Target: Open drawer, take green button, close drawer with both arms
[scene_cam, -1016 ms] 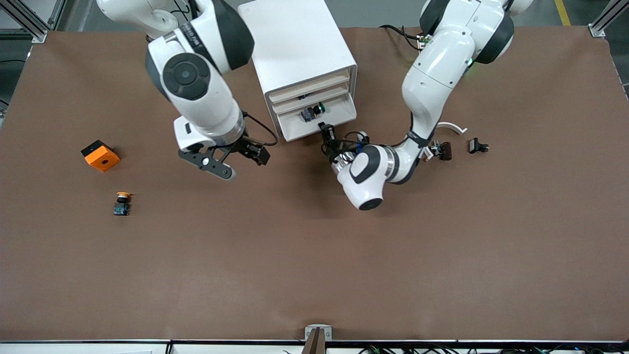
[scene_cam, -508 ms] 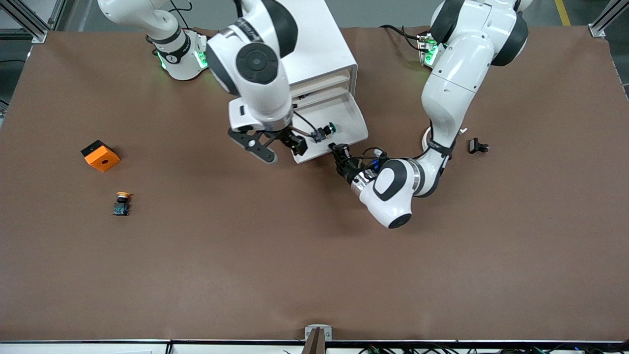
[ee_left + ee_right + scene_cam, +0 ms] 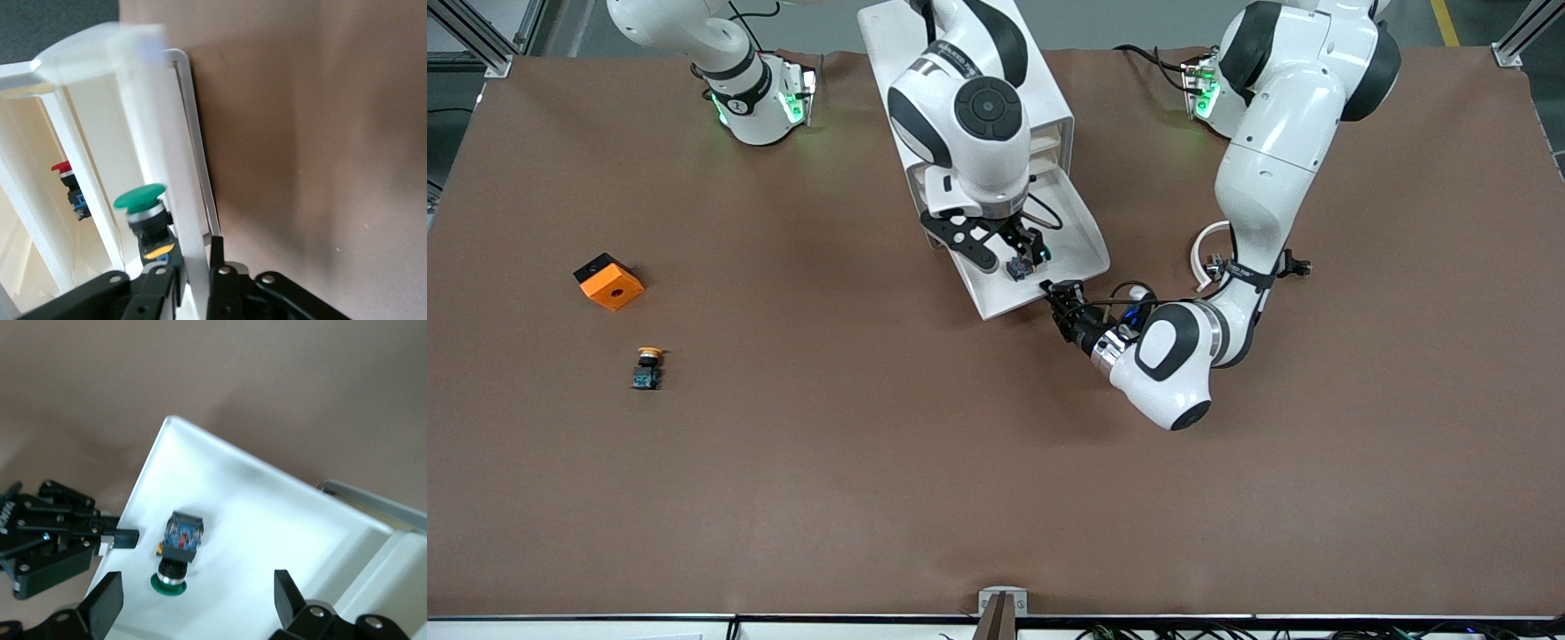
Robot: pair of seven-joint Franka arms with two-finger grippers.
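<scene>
The drawer (image 3: 1040, 249) is being drawn further out of the cabinet (image 3: 960, 80) than a second ago by the left gripper (image 3: 1065, 295), clamped on its front edge near the middle. The right gripper (image 3: 1009, 253), brought in from the table, is being held wide open over the button (image 3: 177, 550) lying inside the drawer.

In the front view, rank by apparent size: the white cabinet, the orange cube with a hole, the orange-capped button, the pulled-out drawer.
1. White boxy cabinet
2. Shallow white tray-shaped drawer
3. Orange cube with a hole
4. Small orange-capped push button
</scene>
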